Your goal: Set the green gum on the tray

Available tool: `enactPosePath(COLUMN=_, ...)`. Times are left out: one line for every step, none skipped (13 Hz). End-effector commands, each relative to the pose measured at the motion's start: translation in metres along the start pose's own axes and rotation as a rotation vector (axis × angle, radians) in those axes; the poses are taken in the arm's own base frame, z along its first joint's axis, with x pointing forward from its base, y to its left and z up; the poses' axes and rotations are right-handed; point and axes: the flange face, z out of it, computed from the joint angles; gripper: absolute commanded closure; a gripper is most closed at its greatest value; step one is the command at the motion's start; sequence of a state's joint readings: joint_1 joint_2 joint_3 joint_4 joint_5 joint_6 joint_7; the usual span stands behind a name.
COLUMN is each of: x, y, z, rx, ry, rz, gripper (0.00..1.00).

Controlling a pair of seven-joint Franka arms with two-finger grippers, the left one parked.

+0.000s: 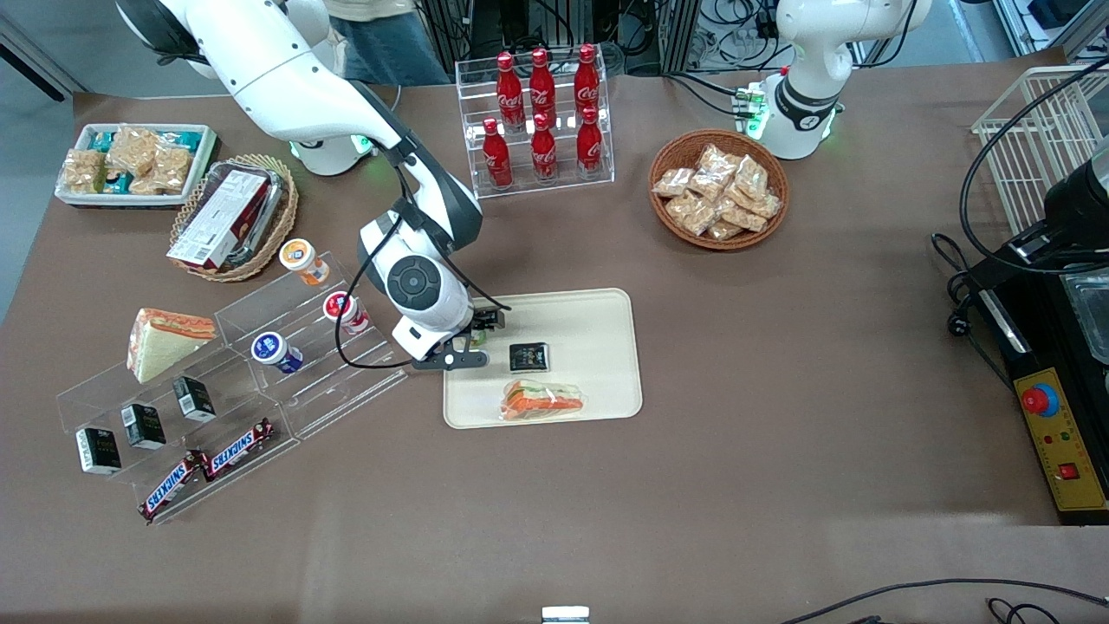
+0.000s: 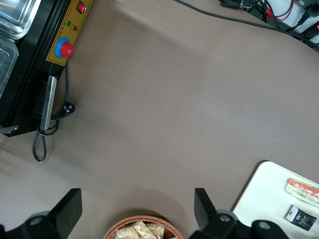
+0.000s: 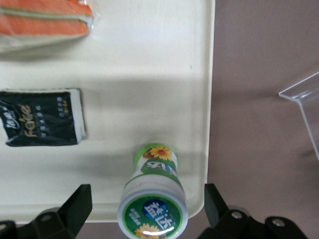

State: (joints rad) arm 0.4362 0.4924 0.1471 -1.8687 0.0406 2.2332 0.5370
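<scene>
Green gum (image 3: 153, 204) stands upright on the tray (image 3: 149, 99), near its rim beside a dark packet (image 3: 42, 117) and a wrapped sandwich (image 3: 45, 22). Hand (image 3: 149, 211) hovers above, fingers spread, released. Placement appears complete; only retreat remains.

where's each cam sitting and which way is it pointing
Front: high over the table, looking down; both arms show, gripper over the tray.
Right wrist: on the working arm, looking down at the green gum on the tray, between open fingers.
Left wrist: looks down at bare table; its fingers show.
All share the tray and black packet.
</scene>
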Motion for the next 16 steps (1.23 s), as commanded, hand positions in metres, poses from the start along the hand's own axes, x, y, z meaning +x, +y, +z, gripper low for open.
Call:
enactPosePath(x=0.012, y=0.026, z=-0.064, rx=-0.017, ry=0.064, rz=-0.084, gripper=0.0)
enactPosePath(x=0.013, y=0.034, z=-0.102, rx=-0.023, ry=0.074, rz=-0.098, gripper=0.0)
enactPosePath(x=0.014, y=0.043, z=-0.139, rx=-0.028, ry=0.07, rz=-0.093, gripper=0.0)
enactPosePath(x=0.015, y=0.052, z=-0.175, rx=-0.027, ry=0.073, rz=-0.086, gripper=0.0)
enactPosePath(x=0.012, y=0.064, z=-0.208, rx=-0.026, ry=0.079, rz=-0.09, gripper=0.0)
enactPosePath(x=0.013, y=0.09, z=-0.233, rx=-0.028, ry=0.073, rz=-0.093, gripper=0.0)
enactPosePath(x=0.016, y=0.122, z=-0.252, rx=-0.016, ry=0.048, rz=-0.114, gripper=0.0)
enactPosePath(x=0.016, y=0.151, z=-0.269, rx=0.006, ry=0.032, rz=-0.144, gripper=0.0)
enactPosePath(x=0.015, y=0.182, z=-0.285, rx=0.008, ry=0.033, rz=-0.146, gripper=0.0)
enactPosePath(x=0.009, y=0.205, z=-0.297, rx=-0.001, ry=0.019, rz=-0.136, gripper=0.0)
enactPosePath(x=0.001, y=0.224, z=-0.307, rx=-0.005, ry=0.007, rz=-0.132, gripper=0.0)
enactPosePath(x=-0.004, y=0.248, z=-0.318, rx=-0.019, ry=0.007, rz=-0.124, gripper=0.0)
enactPosePath(x=-0.008, y=0.264, z=-0.329, rx=-0.05, ry=0.025, rz=-0.128, gripper=0.0)
enactPosePath(x=-0.012, y=0.277, z=-0.338, rx=-0.074, ry=0.045, rz=-0.118, gripper=0.0)
enactPosePath(x=-0.016, y=0.291, z=-0.347, rx=-0.076, ry=0.066, rz=-0.099, gripper=0.0)
enactPosePath(x=-0.018, y=0.306, z=-0.355, rx=-0.061, ry=0.087, rz=-0.081, gripper=0.0)
